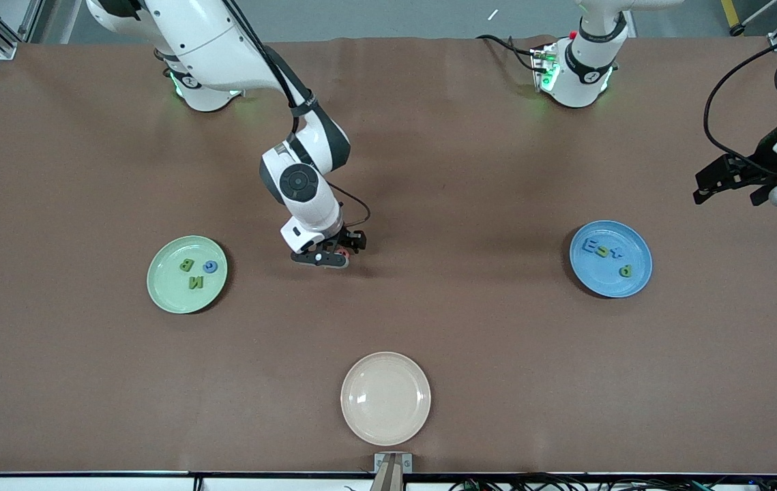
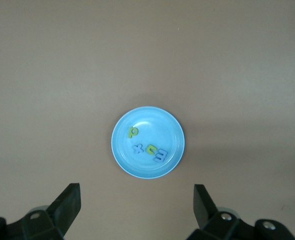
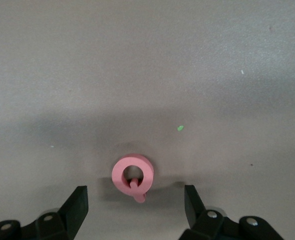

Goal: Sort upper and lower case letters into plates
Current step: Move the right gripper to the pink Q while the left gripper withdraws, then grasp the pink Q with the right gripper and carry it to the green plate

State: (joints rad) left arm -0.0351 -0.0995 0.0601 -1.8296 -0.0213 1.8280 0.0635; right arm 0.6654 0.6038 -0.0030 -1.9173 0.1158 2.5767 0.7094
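A pink-red letter Q (image 3: 132, 175) lies flat on the brown table between the spread fingers of my right gripper (image 3: 135, 195); neither finger touches it. In the front view that right gripper (image 1: 325, 258) is low over the table's middle and hides most of the letter. The pale green plate (image 1: 163, 293) holds two green letters (image 1: 185, 265) and a blue one (image 1: 209, 266). The blue plate (image 1: 599, 279) holds blue letters (image 1: 593, 248) and green ones (image 1: 625, 271). My left gripper (image 1: 729, 184) hangs open and empty at the left arm's end, looking down on the blue plate (image 2: 157, 127).
A cream-white plate (image 1: 385, 398) with nothing in it sits near the table's front edge, nearer the front camera than the right gripper. A small bracket (image 1: 393, 464) sticks up at that edge.
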